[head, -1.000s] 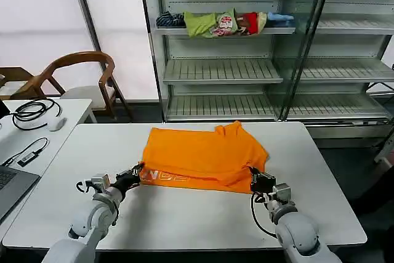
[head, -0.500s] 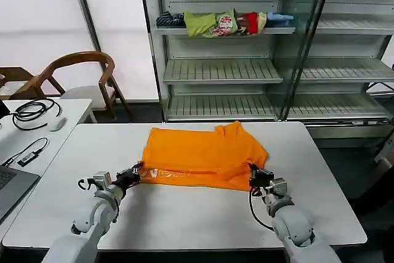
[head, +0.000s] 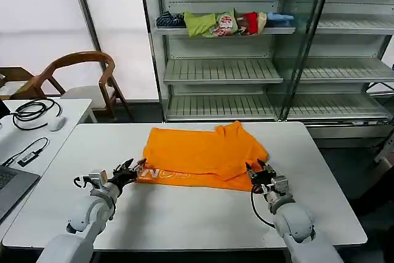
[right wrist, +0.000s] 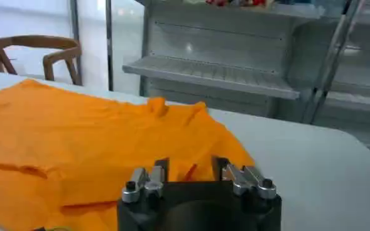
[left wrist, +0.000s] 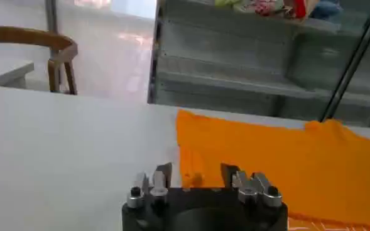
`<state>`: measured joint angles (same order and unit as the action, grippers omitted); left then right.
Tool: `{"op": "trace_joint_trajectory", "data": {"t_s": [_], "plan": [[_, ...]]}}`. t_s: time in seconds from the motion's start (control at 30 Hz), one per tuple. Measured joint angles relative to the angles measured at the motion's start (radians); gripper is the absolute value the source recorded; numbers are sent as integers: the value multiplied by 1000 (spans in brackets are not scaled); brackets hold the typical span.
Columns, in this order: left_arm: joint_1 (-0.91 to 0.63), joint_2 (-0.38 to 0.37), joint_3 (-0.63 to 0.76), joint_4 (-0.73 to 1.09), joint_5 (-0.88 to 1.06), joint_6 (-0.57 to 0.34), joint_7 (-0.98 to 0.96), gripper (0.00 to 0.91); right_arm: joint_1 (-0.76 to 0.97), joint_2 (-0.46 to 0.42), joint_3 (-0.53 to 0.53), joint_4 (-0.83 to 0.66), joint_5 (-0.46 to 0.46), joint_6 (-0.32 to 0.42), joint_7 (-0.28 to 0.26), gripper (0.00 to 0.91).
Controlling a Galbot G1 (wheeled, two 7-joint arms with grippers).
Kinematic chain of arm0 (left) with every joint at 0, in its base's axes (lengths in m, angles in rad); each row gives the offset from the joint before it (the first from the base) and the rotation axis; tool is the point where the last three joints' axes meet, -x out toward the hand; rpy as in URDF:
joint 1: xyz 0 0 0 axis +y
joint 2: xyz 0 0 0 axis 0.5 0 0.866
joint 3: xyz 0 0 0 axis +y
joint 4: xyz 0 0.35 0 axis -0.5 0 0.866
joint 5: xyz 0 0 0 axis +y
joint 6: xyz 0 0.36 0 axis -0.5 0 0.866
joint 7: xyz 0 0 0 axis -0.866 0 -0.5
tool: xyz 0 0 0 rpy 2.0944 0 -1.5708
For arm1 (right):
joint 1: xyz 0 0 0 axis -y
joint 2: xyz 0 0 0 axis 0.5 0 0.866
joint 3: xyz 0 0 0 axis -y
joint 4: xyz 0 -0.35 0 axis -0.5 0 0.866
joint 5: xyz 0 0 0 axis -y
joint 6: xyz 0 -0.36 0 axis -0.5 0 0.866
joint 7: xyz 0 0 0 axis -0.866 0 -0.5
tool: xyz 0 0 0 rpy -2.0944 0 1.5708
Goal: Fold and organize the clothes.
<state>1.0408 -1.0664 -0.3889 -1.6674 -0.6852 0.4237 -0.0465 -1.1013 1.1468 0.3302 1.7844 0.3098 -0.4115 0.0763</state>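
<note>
The orange T-shirt (head: 200,155) lies folded on the white table (head: 184,220), a band with white lettering (head: 161,173) showing along its near left edge. My left gripper (head: 131,167) is open at the shirt's near left corner. In the left wrist view the left gripper (left wrist: 196,173) has the shirt's edge (left wrist: 191,157) lying between its spread fingers, not pinched. My right gripper (head: 256,169) is open at the near right corner. The right wrist view shows the right gripper (right wrist: 190,167) low over the orange fabric (right wrist: 97,138), which lies loose between its fingers.
A metal shelf unit (head: 221,69) stands behind the table, with a pile of green, red and blue garments (head: 223,23) on an upper shelf. To the left are a wooden chair (head: 80,69) and a side table with cables (head: 31,112).
Both grippers were shut on the shirt's near edge and carried it slightly away from me. Now both are open and the edge lies flat on the table.
</note>
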Motion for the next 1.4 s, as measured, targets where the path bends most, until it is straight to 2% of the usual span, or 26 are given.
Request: {"op": "trace_joint_trajectory", "data": {"t_s": [0.17, 0.4, 0.83, 0.87, 0.9, 0.93, 0.97, 1.4], "plan": [[45, 22, -27, -60, 0, 3, -1, 907, -53, -5, 21, 55, 3, 0, 15, 907], [113, 14, -24, -125, 32, 25, -17, 907, -124, -10, 41, 104, 8, -11, 35, 907], [126, 0, 10, -139, 82, 72, -56, 907, -194, -15, 52, 116, 10, -39, 63, 907], [125, -1, 12, -136, 84, 73, -59, 907, -196, -15, 50, 116, 11, -41, 65, 605], [123, -1, 13, -133, 86, 74, -59, 705, -196, -15, 50, 116, 12, -43, 67, 302], [122, -1, 14, -130, 88, 75, -61, 322, -196, -15, 50, 116, 14, -45, 68, 60], [120, -1, 15, -126, 90, 75, -63, 20, -197, -16, 49, 116, 16, -47, 68, 0], [99, -3, 37, -83, 103, 82, -73, 20, -195, -17, 35, 106, 38, -61, 71, 0]]}}
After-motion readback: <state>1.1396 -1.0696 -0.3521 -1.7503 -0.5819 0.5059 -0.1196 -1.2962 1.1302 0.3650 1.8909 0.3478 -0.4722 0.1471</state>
